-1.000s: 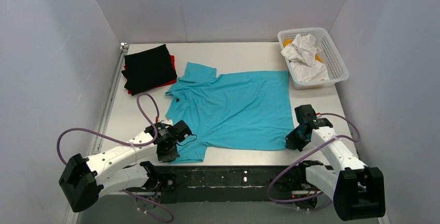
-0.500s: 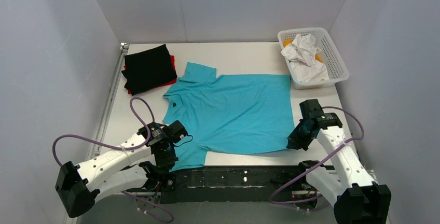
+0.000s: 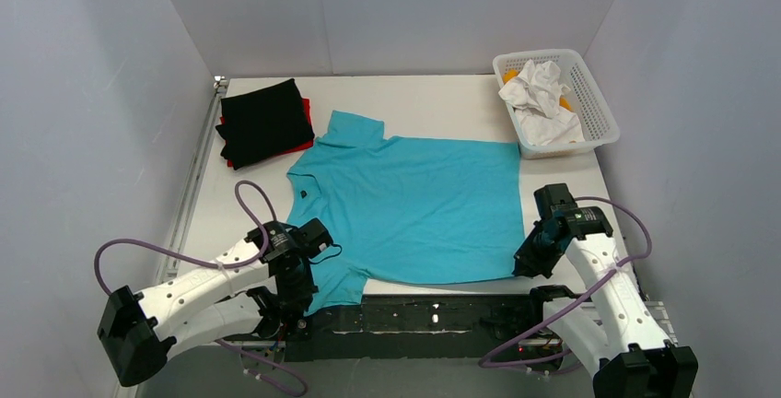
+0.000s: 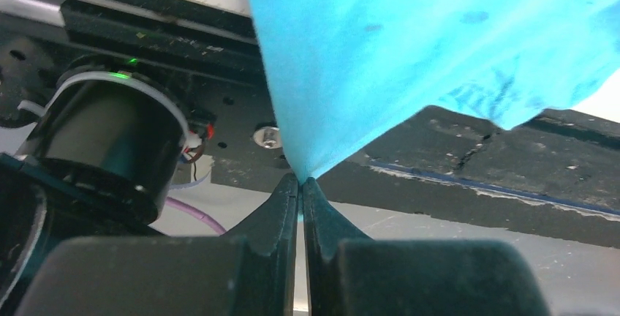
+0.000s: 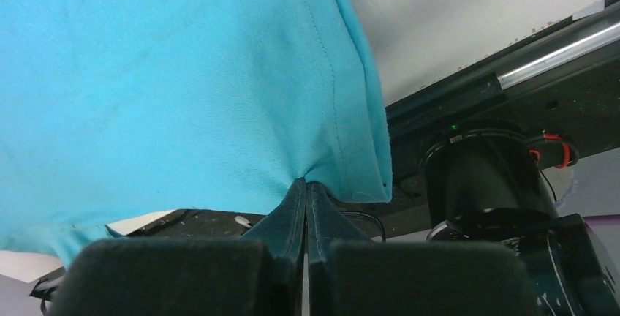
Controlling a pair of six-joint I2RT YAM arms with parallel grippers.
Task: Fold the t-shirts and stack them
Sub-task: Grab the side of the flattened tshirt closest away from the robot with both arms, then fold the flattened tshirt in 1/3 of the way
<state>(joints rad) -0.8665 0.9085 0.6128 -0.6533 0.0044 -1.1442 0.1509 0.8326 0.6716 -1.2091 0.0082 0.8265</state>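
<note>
No writing, number or brand can be read in any view. The turquoise shirt (image 3: pixel 414 204) bears a small dark mark (image 3: pixel 301 195) on the part nearest the bench's left edge, too small to make out from above. In the left wrist view a faint dark print (image 4: pixel 479 96) shows on the cloth, smeared and illegible.

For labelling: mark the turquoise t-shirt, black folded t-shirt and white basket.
turquoise t-shirt (image 3: pixel 414 204), top external view, chest area.
black folded t-shirt (image 3: pixel 265 122), top external view, upper face.
white basket (image 3: pixel 598 96), top external view, right rim.
</note>
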